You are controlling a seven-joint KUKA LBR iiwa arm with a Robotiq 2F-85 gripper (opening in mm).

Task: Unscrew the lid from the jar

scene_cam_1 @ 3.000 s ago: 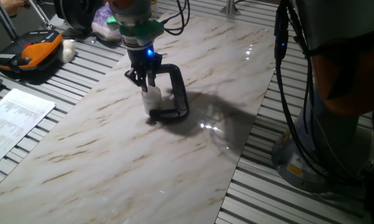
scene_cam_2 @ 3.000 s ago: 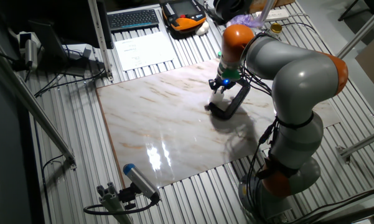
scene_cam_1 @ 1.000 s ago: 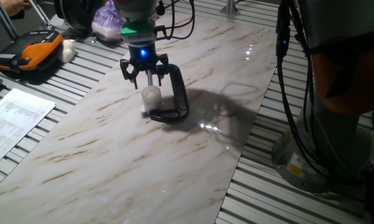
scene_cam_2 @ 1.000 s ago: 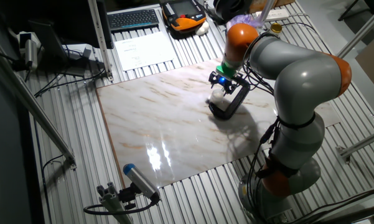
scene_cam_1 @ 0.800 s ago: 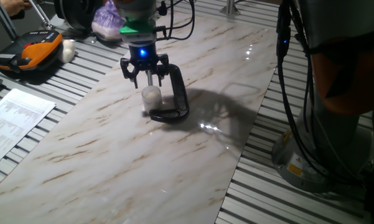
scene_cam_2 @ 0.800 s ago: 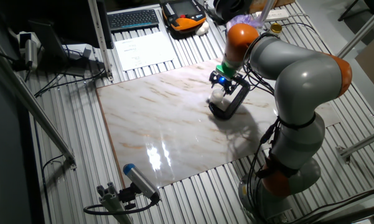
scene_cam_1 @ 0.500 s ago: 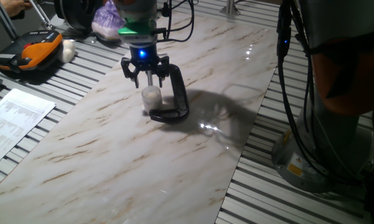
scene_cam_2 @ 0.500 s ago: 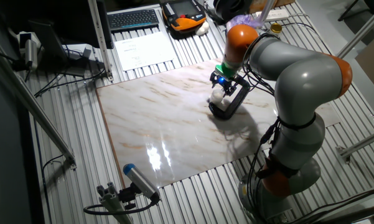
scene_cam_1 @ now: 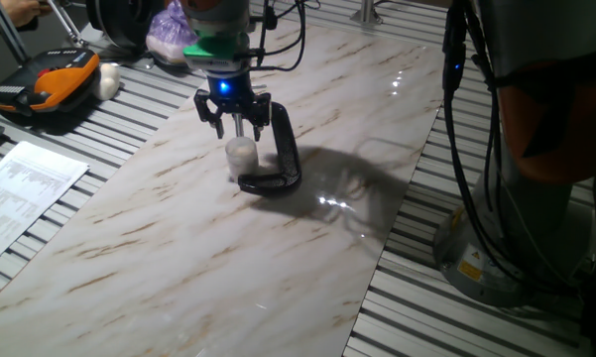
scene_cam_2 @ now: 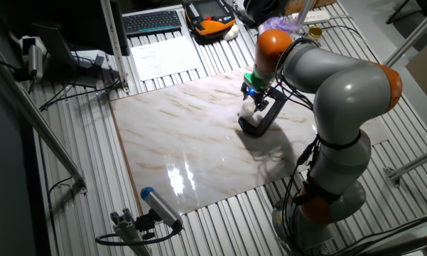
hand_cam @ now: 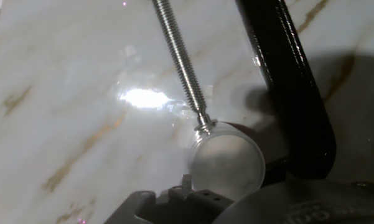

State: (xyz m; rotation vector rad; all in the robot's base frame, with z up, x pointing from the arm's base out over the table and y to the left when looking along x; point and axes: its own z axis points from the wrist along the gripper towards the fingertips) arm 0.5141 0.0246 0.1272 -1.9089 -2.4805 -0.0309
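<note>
The tiny clear jar (scene_cam_1: pixel 241 156) stands on the marble board, pinched in a black C-clamp (scene_cam_1: pixel 283 159) whose metal screw (hand_cam: pixel 181 63) presses on it from the side. Its whitish lid (hand_cam: pixel 227 164) fills the lower middle of the hand view. My gripper (scene_cam_1: pixel 239 131) hangs just above the jar, open, fingers spread either side of the screw and not touching the lid. From the other fixed view the gripper (scene_cam_2: pixel 254 97) sits over the jar (scene_cam_2: pixel 248 111) and the clamp (scene_cam_2: pixel 267 116). The fingertips are out of the hand view.
An orange and black device (scene_cam_1: pixel 42 83), a white ball and a purple bag (scene_cam_1: pixel 169 35) lie beyond the board's far left corner. A printed sheet (scene_cam_1: pixel 20 188) lies left of the board. A keyboard (scene_cam_2: pixel 153 21) sits further back. The arm's base (scene_cam_1: pixel 536 188) rises at the right.
Three seconds ago the gripper was low and shut around the jar's top. It has since risen and opened, and over the last second it kept its place above the jar.
</note>
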